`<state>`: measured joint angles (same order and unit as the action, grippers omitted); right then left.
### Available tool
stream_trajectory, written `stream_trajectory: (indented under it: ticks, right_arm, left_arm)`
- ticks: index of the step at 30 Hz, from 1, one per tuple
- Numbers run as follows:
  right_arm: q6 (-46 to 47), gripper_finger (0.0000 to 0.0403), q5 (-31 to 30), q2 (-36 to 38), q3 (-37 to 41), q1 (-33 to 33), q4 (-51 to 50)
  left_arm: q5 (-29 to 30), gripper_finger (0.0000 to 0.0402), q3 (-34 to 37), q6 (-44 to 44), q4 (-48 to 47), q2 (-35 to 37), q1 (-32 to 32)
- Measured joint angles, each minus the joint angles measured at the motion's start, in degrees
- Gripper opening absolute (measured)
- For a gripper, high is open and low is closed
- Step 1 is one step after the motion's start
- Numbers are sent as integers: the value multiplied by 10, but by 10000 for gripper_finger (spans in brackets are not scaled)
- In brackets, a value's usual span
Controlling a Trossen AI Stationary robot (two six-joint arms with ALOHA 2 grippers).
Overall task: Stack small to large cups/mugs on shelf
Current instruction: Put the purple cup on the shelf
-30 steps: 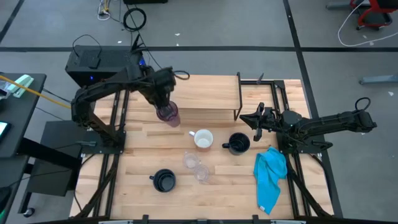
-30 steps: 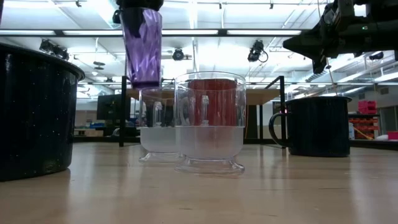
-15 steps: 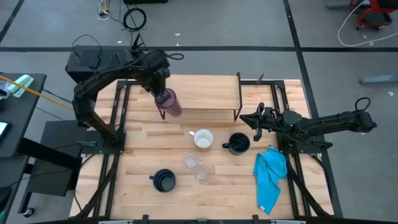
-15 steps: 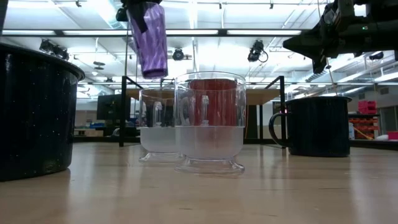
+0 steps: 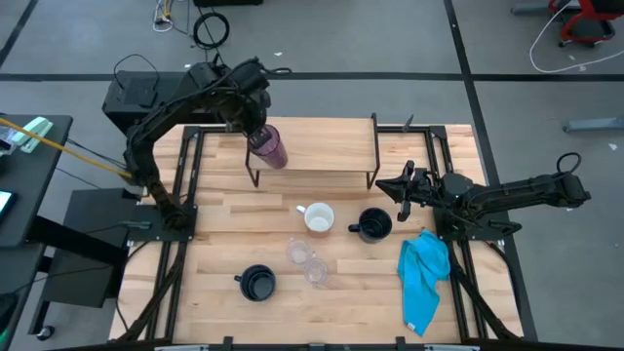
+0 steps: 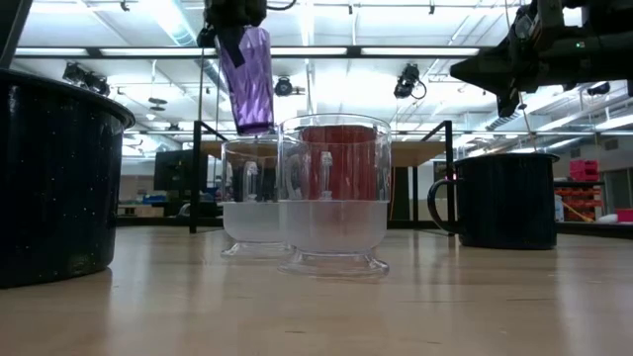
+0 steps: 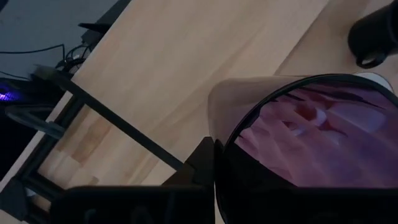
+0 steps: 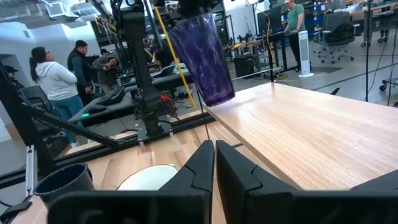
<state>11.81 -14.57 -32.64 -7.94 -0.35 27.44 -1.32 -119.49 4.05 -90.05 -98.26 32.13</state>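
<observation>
Tumbler (image 5: 267, 146) has swung across to hang tilted over the shelf (image 5: 322, 146) edge, left fingers (image 5: 252, 122) clamped on it, so set-down looks next; right fingers (image 5: 402, 188) sit together beside the shelf.

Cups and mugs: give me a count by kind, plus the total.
Purple tumbler: 1
White mug: 1
Black mugs: 2
Clear cups: 2
Total: 6
</observation>
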Motion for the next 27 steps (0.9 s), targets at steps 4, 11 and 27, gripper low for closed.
stream_trajectory:
  ticks: [4,11,27]
  right_arm:
    - [0,23,0,0,0,0,0]
    - [0,23,0,0,0,0,-1]
    - [6,23,30,-125,-112,-67,-65]
  left_arm:
    - [0,12,17,0,0,0,5]
    - [-1,12,32,-3,4,1,5]
    - [30,12,10,-18,-1,-2,9]
